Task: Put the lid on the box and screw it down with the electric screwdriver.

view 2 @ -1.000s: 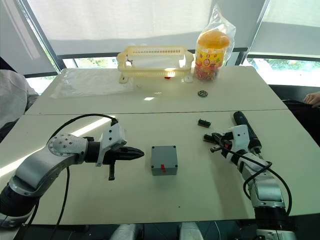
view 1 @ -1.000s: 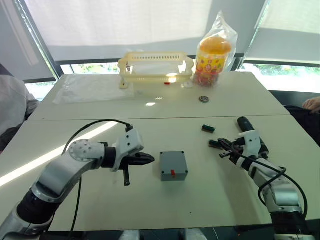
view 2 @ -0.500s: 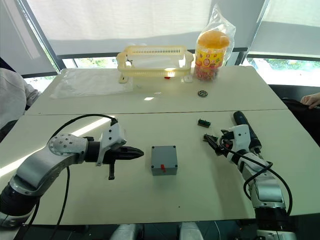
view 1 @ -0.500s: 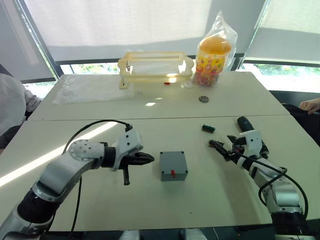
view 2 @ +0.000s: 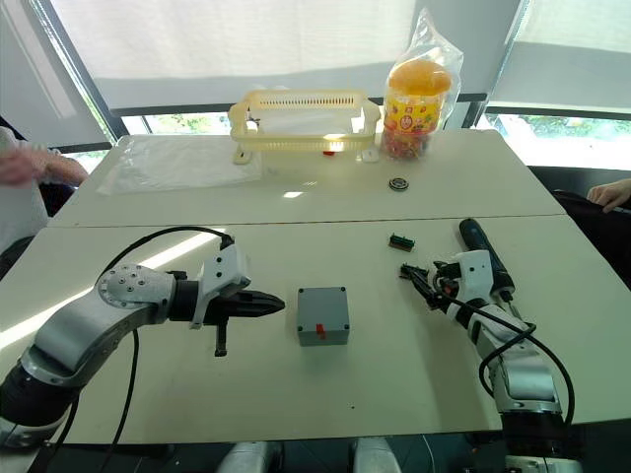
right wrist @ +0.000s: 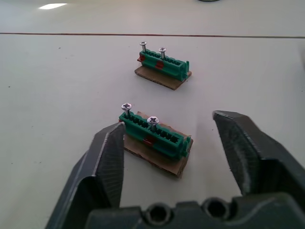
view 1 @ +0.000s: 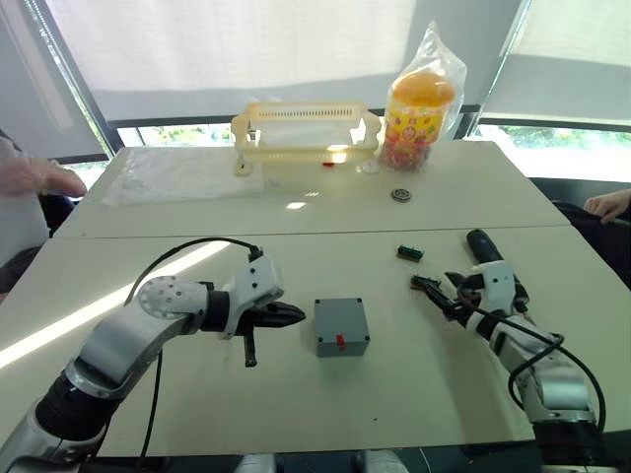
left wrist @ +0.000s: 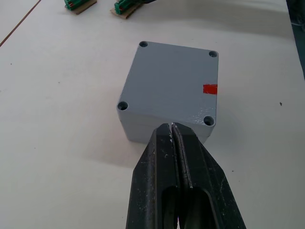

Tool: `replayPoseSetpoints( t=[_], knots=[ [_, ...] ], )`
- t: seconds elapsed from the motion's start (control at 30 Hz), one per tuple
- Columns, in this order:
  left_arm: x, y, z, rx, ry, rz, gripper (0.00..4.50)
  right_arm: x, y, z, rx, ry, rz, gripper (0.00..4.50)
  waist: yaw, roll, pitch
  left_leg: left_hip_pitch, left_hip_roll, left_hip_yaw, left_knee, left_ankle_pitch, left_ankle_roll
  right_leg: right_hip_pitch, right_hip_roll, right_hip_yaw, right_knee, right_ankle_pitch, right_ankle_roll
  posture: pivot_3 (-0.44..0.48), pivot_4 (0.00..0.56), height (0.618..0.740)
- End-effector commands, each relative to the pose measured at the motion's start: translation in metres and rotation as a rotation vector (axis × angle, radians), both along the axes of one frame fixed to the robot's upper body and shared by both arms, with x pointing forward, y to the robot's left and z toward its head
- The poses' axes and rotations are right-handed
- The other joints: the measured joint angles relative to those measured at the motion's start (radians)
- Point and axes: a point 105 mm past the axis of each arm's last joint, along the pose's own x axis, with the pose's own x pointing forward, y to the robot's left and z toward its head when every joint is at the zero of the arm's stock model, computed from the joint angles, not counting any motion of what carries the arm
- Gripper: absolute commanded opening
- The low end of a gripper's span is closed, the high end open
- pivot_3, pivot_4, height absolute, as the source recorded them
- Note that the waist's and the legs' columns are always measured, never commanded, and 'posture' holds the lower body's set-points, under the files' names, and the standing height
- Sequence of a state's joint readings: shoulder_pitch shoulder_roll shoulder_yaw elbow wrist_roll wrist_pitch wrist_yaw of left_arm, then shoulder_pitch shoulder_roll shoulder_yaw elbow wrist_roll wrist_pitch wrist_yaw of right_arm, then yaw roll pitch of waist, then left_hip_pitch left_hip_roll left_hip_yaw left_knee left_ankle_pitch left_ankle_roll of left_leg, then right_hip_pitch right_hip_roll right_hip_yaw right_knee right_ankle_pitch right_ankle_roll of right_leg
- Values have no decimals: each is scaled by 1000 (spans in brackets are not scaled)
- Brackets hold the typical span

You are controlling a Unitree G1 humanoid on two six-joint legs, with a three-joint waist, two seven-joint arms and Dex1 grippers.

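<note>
Since the earlier frames little is changing on my side: the right gripper [right wrist: 169, 143] is easing a touch toward the nearer green connector block [right wrist: 153, 136], and a person's hand [view 1: 39, 179] is coming into view at the far left edge of the table [view 1: 414, 404].

The box [view 1: 341, 325] is sitting mid-table with the lid [left wrist: 171, 81] already seated on top, corner holes showing and apparently unscrewed. Taking the box as landmark, my left gripper [left wrist: 172, 126] is hovering just to its left, jaws pressed shut on nothing, tip pointing at the box's near edge. Well to the box's right, the right gripper is about half open and closing, its jaws straddling the connector block, which carries two upright screws; a second block [right wrist: 162, 64] is lying just beyond it. The electric screwdriver [view 2: 483, 251] is lying further right of the box, right beside my right forearm, its long axis running away from me.

I am judging the right arm far nearer the screws and driver, so the fastening falls to it. Beyond the box, the yellow basket [view 1: 306, 133] and a bagged snack jar [view 1: 422, 103] are waiting by the window.
</note>
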State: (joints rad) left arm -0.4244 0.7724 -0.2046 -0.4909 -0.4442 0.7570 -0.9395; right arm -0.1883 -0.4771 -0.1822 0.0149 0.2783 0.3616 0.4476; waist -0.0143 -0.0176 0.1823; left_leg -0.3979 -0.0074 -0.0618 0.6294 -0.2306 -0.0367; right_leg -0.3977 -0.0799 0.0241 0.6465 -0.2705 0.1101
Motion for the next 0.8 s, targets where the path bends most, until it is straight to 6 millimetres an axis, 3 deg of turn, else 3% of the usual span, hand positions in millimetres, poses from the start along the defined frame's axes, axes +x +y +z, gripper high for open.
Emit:
replayPoseSetpoints(
  t=[0.03, 0.07, 0.6, 0.67, 0.8],
  knots=[
    [-3, -3, 4, -6, -26, -14, 0, 5, 4, 12, -3, -51, 18, 1002, 0, 0, 0, 0, 0, 0, 0, 0, 0, 0, 0, 0, 0, 0, 0, 0, 150, 740],
    [-2, -3, 4, -6, -25, -14, 0, 6, 5, 12, -2, -50, 21, 525, 0, 0, 0, 0, 0, 0, 0, 0, 0, 0, 0, 0, 0, 0, 0, 0, 150, 740],
    [-1, -3, 3, -6, -26, -9, 0, 0, 7, 10, 7, -45, 28, 525, 0, 0, 0, 0, 0, 0, 0, 0, 0, 0, 0, 0, 0, 0, 0, 0, 150, 740],
    [-1, -4, 3, -7, -27, -11, 0, 0, 7, 9, 5, -43, 28, 3, 0, 0, 0, 0, 0, 0, 0, 0, 0, 0, 0, 0, 0, 0, 0, 0, 150, 740],
    [-1, -4, 3, -6, -27, -11, 0, -1, 7, 9, 4, -43, 27, 3, 0, 0, 0, 0, 0, 0, 0, 0, 0, 0, 0, 0, 0, 0, 0, 0, 150, 740]
  ],
)
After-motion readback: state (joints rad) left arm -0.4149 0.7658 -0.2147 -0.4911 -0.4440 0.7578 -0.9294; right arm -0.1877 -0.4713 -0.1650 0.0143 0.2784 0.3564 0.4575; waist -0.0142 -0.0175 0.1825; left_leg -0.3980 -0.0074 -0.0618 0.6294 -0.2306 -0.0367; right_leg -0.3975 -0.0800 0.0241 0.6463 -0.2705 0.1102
